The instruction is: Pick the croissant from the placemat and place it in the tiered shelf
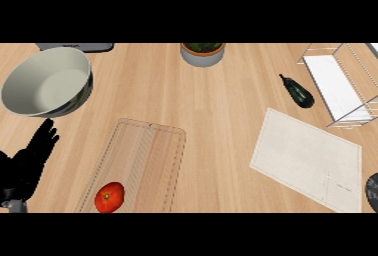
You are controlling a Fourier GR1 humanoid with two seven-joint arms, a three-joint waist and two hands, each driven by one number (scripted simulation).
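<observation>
The pale placemat (306, 160) lies at the right of the counter with nothing on it. No croissant shows anywhere in the head view. The wire tiered shelf (336, 87) with a white board stands at the far right, and I see nothing on that board. My left hand (29, 160) rests open at the left edge, fingers up. A small dark rounded shape (373, 192) is cut off by the right edge beside the placemat. It looks like part of my right hand, but too little shows to be sure.
A dark eggplant (297, 91) lies between placemat and shelf. A large bowl (46, 82) sits far left. The cutting board (140, 160) carries a red tomato (109, 197) at its near end. A potted plant (201, 54) stands at the back.
</observation>
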